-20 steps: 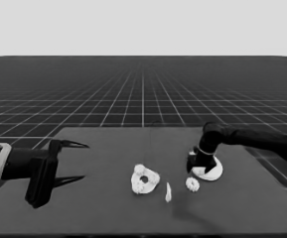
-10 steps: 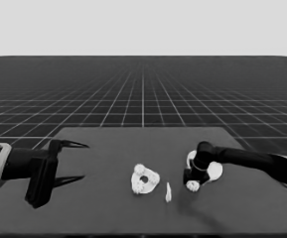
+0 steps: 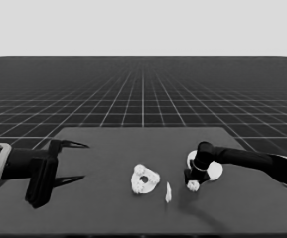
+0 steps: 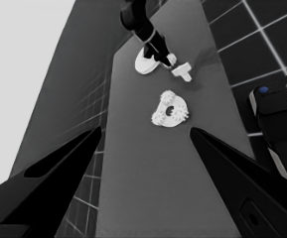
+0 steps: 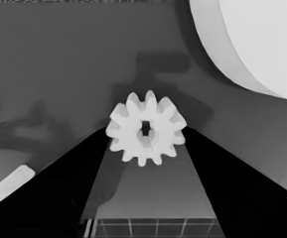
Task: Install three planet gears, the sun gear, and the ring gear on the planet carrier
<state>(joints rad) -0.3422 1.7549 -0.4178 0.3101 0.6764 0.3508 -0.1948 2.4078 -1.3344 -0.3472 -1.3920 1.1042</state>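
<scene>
Right end effector [image 3: 192,185], we see, pinches a small toothed gear [image 5: 146,128] between its fingertips just beside the larger round part [image 3: 213,170], with the smaller round part [image 3: 145,179], already bearing gears, lying to its left on the surface [image 3: 103,148], nearer this arm's reach than the parked left end effector [image 3: 71,161], fingers spread.

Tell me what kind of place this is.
Likely a simulated assembly bench, not a real room: a dark table on a bare grid floor, loose white parts like the smaller round part, and the right claw gripping a small gear.
</scene>
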